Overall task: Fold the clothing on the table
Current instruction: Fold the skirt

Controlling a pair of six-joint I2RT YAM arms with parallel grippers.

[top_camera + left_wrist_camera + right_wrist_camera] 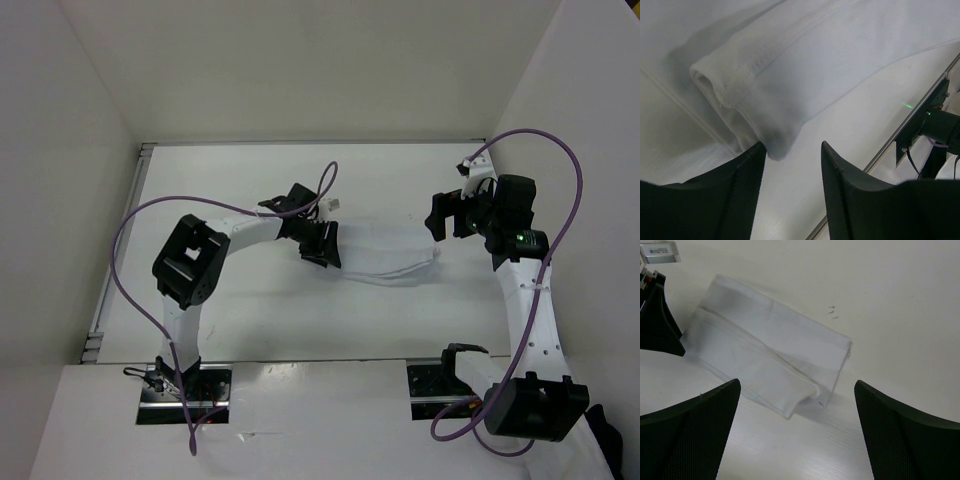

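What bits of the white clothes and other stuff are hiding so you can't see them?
- Top view: left end of the clothing, hidden under the left hand.
- Left wrist view: most of the clothing, cut off by the top edge.
- Right wrist view: tiny dark marks on the table, too small to identify.

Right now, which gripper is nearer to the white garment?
Left. The left gripper is right at the white garment's left end; the right gripper hangs open, farther off its right end.

No text, label or number is legible anywhere
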